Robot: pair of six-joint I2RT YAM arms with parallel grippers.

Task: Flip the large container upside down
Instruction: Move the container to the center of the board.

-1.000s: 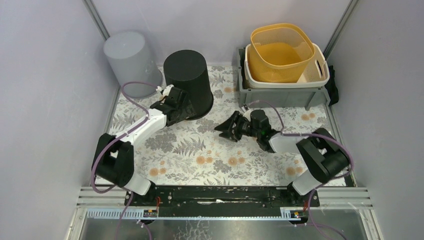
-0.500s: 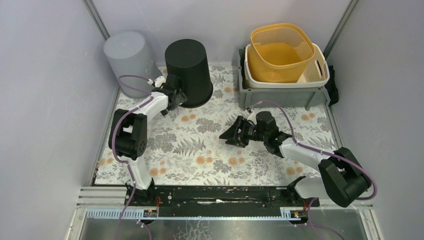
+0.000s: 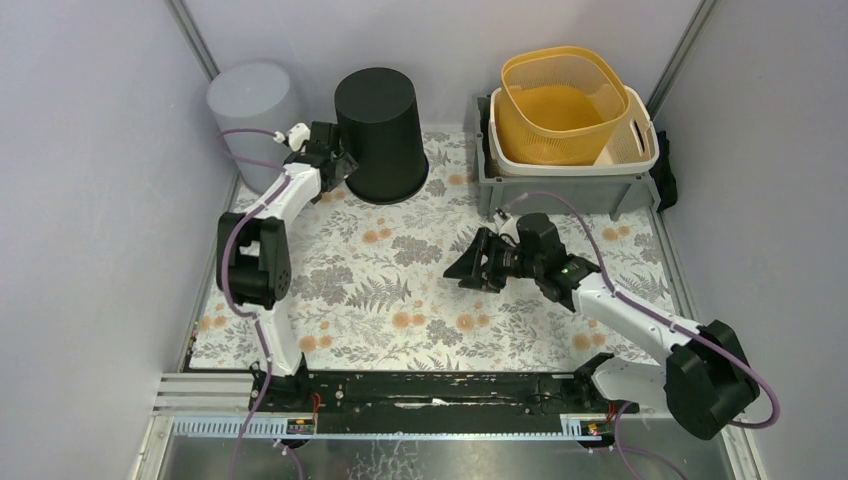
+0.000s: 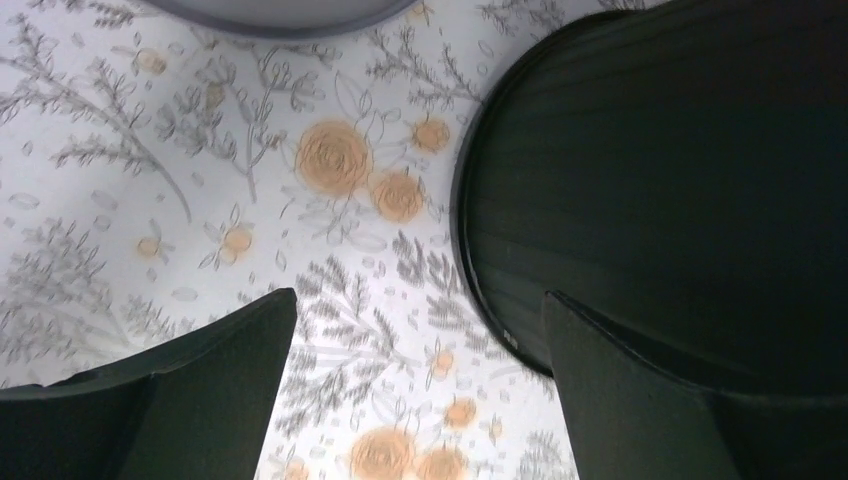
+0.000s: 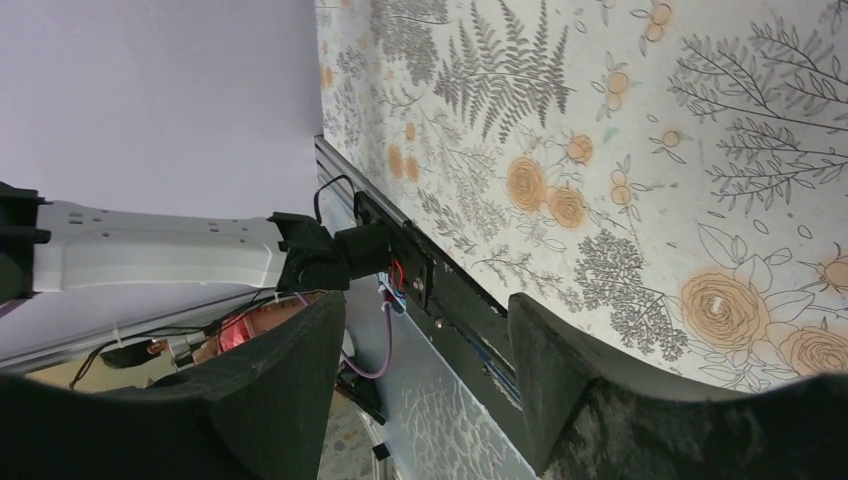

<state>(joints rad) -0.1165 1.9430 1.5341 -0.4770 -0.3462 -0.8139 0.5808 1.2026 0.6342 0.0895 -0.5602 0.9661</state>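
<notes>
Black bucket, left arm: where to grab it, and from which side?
Probably the bottom rim, from the side facing the left arm. The black bucket stands mouth-down and looks too wide to span, and the open left pincer is low beside that rim.

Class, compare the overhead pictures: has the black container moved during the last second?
Yes. The black container has shifted toward the back wall: its near rim lay lower in view than the grey crate's front edge; now it is about level.
</notes>
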